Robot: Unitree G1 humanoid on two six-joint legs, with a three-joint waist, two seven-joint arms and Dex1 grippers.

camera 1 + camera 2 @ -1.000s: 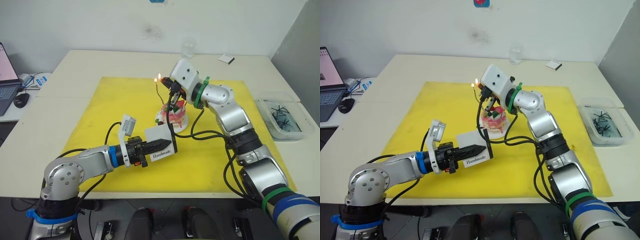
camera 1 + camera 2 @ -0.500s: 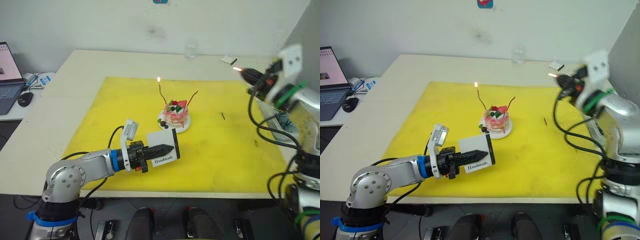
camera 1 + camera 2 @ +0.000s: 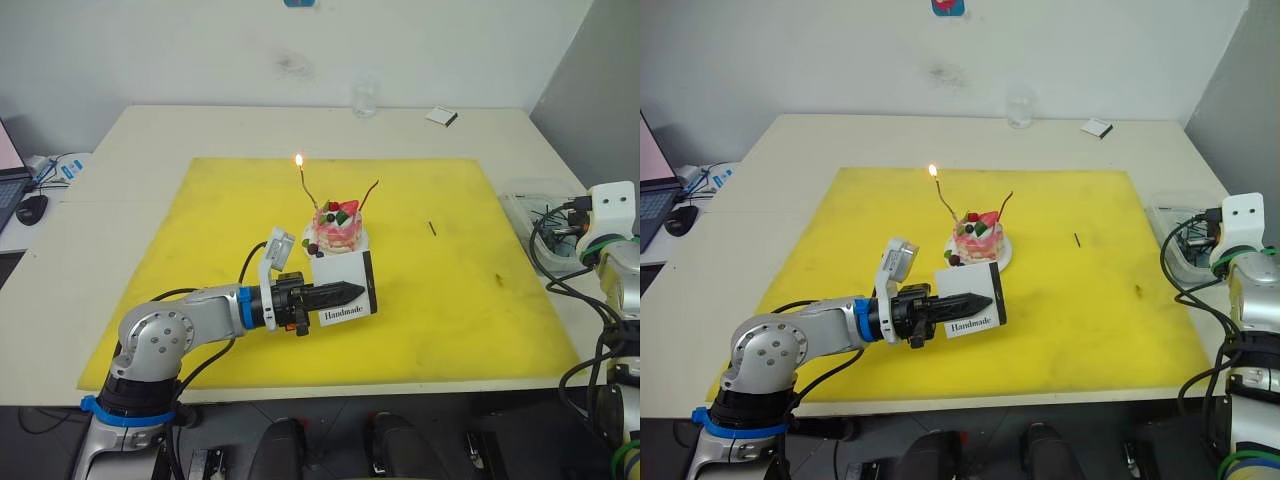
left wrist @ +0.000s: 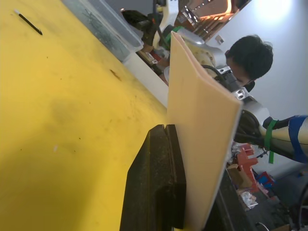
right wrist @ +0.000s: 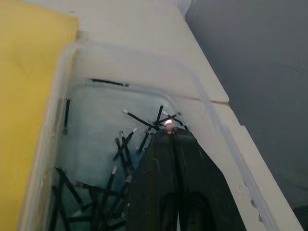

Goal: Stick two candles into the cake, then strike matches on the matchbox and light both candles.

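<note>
right hand (image 5: 169, 137) hiding its match

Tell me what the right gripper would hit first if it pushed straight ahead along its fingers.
Most likely the far rim of the clear tray or the table beyond: the right gripper, shut on a lit match, points only slightly down, above the tray. Depth is hard to judge.

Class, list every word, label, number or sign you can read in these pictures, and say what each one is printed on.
"Handmade": black lettering on the white matchbox, which is clamped in the left gripper in front of the cake.
The coloured sign on the wall at the top edge of the head views: cut off, not readable.
Nothing else bears readable text.
</note>
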